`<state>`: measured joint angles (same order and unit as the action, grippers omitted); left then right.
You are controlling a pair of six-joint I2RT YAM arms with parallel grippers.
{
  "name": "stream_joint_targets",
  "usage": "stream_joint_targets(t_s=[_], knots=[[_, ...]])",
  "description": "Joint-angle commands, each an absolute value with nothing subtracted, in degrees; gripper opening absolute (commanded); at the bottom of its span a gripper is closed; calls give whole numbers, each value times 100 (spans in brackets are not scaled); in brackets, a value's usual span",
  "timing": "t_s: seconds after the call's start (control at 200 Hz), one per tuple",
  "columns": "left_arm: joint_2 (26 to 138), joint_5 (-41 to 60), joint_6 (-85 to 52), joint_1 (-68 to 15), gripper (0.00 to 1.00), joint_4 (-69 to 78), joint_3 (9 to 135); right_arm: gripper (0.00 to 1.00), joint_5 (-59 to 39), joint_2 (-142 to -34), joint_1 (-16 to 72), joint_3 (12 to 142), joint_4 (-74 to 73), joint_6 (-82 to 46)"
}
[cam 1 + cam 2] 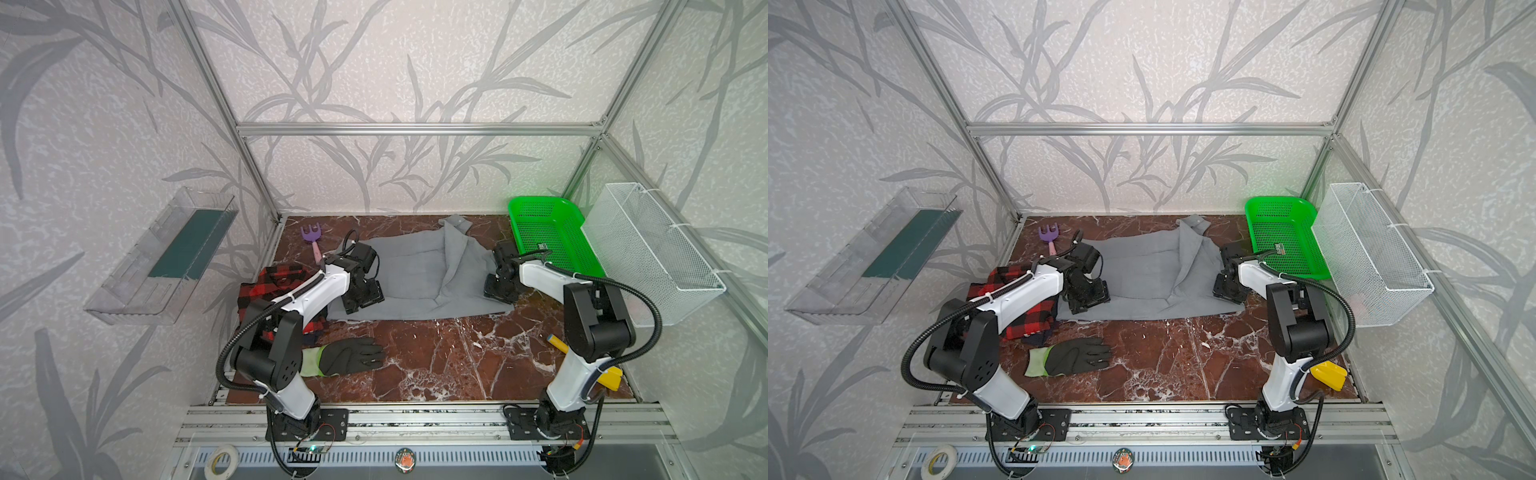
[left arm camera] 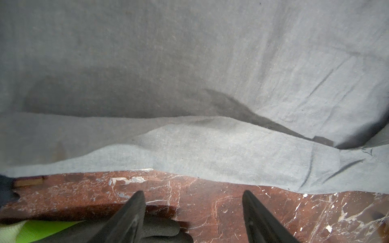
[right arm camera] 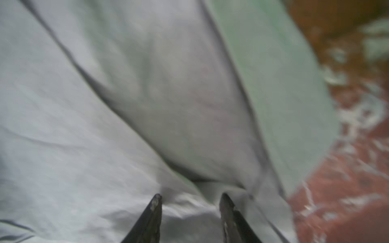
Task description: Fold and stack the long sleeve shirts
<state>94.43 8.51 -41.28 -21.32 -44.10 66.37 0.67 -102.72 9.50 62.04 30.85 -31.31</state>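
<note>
- grey shirt: lies spread on the marble table, far half. Its right part is doubled over the body, leaving a raised crease from the far edge to the near edge. A narrow end of cloth sticks out past the far edge.
- plaid shirt: bunched just beside the grey shirt's left edge, partly hidden under the left arm.
- left gripper: at the grey shirt's near-left corner. Wrist view shows the fingers spread wide over bare marble, just short of the hem, with nothing between them.
- right gripper: at the grey shirt's right edge, over the doubled part. Jaws stand apart, narrower than the left, tips down at the cloth. A fold bulges between them. Wrist view is blurred, so I cannot tell whether either tip touches it.
- black glove: flat on the marble, nearer the camera than the grey shirt's left corner, apart from it.
- green basket: just beyond the grey shirt's right side.
</note>
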Motion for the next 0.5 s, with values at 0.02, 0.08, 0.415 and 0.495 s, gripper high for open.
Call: stream_joint_targets(t_s=[0.02, 0.08, 0.415, 0.495], knots=[[9610, 961, -4034, -2144, 74, -4476, 6898, 47, 216, -9816, 721, 5486, 3081, -3469], [9618, 1012, -4039, -2145, 74, -4458, 6925, 47, 279, -9441, 694, 5200, 3026, -3413], [9603, 1283, -3958, -2153, 75, -4426, 7034, 49, 479, -8199, 563, 4454, 3281, -3077], [9563, 1261, -3832, -2153, 81, -4496, 7132, 52, -7, -7770, 563, 4544, 3099, -2965]])
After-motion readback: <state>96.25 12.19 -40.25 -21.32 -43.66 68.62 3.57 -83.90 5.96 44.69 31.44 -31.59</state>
